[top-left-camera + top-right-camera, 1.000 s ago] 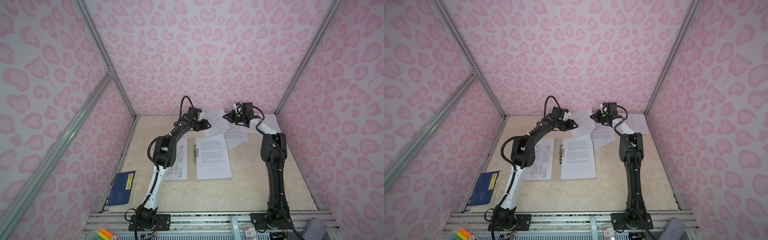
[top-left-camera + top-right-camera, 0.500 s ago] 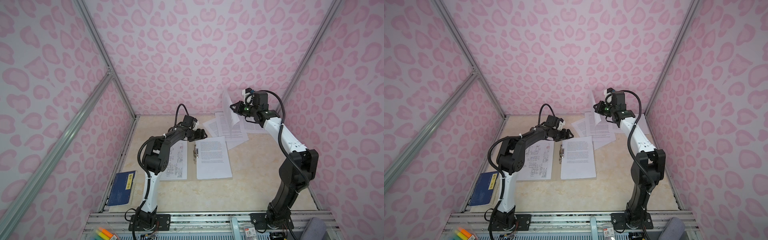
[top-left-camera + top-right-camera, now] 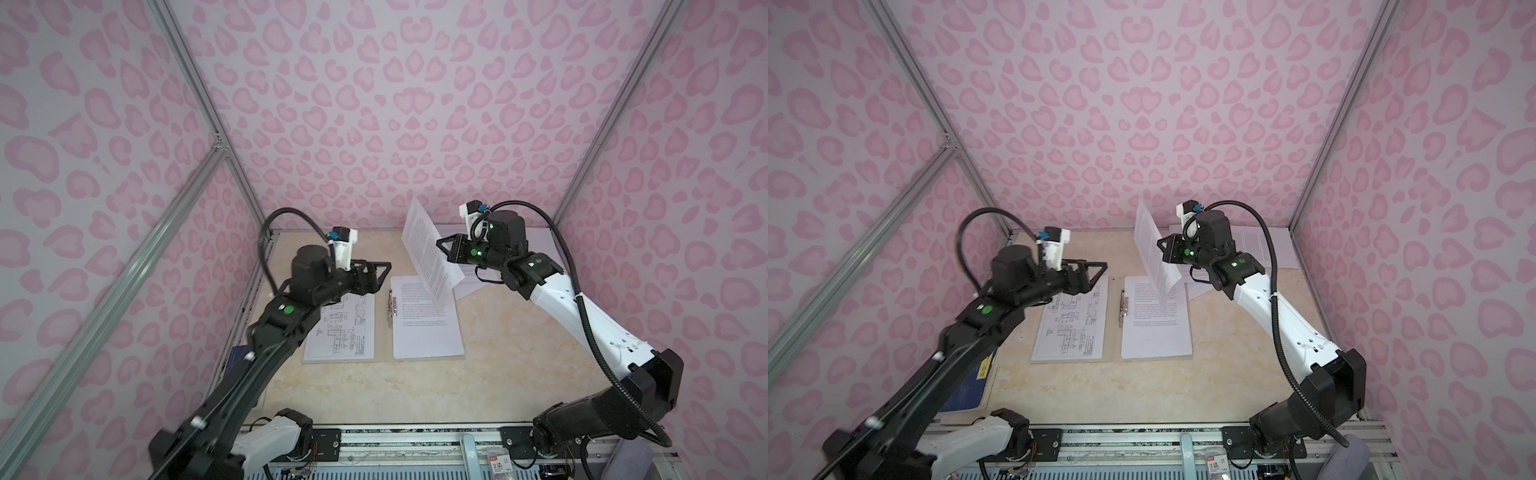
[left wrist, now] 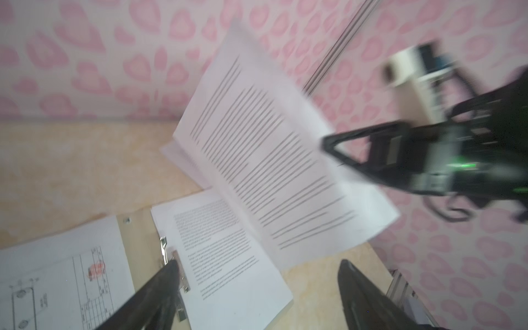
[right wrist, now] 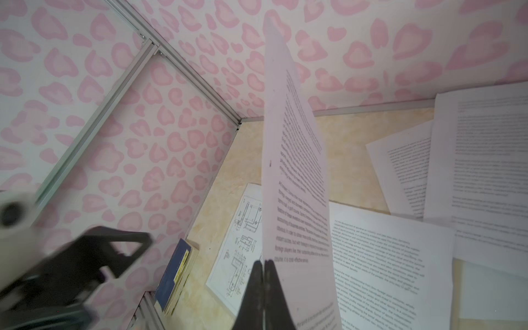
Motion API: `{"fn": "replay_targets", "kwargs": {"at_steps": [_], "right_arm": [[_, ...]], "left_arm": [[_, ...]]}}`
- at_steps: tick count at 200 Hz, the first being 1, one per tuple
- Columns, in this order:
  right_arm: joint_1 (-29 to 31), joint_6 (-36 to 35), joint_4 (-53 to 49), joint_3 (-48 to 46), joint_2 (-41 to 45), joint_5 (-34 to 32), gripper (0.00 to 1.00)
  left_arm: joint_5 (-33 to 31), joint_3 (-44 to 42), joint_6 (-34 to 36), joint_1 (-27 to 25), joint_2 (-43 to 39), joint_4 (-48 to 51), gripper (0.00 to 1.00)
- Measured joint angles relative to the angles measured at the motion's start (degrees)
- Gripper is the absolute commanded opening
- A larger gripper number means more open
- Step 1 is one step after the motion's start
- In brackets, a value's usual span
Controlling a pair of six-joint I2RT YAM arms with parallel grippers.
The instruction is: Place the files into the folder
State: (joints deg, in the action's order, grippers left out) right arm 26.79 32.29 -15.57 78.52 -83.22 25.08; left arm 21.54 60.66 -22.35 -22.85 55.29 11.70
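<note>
The right gripper [image 5: 264, 267] has its jaws pressed together on one edge of the lifted sheet [image 5: 294, 171]. This printed page stands nearly on edge in the air, tilted, with its lowest corner over the right leaf of the folder [image 3: 382, 340] (whether that corner touches the page beneath, I cannot tell). The left gripper [image 4: 258, 262] is spread wide with nothing between its fingers. It hovers above the far end of the folder's left leaf, near the metal clip [image 3: 392, 303] at the spine. The folder lies open and flat on the table [image 3: 498, 374]. Its left leaf carries the drawing sheet [image 3: 340, 328] and its right leaf a text sheet [image 3: 426, 332], each lying square within its leaf. Behind the folder, towards the back wall on the right, more loose sheets [image 3: 1262, 245] lie overlapping on the table, outside the folder. A dark blue book [image 3: 969, 392] rests at the table's left edge, well apart from the folder
</note>
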Motion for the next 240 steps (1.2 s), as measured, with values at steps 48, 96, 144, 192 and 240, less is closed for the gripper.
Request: {"fn": "replay_targets", "kwargs": {"at_steps": [48, 96, 144, 192, 240], "right_arm": [[-3.6, 4.2, 7.6, -19.1, 2.9, -6.0, 0.0], [-3.8, 4.8, 17.5, -33.2, -1.7, -12.0, 0.0], [-0.6, 7.5, 23.1, -37.6, 1.3, -19.0, 0.0], [-0.5, 12.3, 22.9, -38.9, 1.6, -24.1, 0.0], [0.0, 14.1, 22.1, -36.0, -1.6, -24.0, 0.0]], "left_arm": [[-5.0, -7.3, 1.4, 0.2, -5.2, 6.7, 0.89], [-5.5, -8.7, 2.5, 0.1, -3.5, 10.1, 0.89], [-4.7, -10.2, 3.0, 0.1, -4.6, 13.0, 0.89], [-3.3, -11.1, 2.9, 0.1, -5.3, 14.1, 0.9], [-2.8, -12.2, 2.9, 0.1, -6.3, 14.3, 0.89]]}}
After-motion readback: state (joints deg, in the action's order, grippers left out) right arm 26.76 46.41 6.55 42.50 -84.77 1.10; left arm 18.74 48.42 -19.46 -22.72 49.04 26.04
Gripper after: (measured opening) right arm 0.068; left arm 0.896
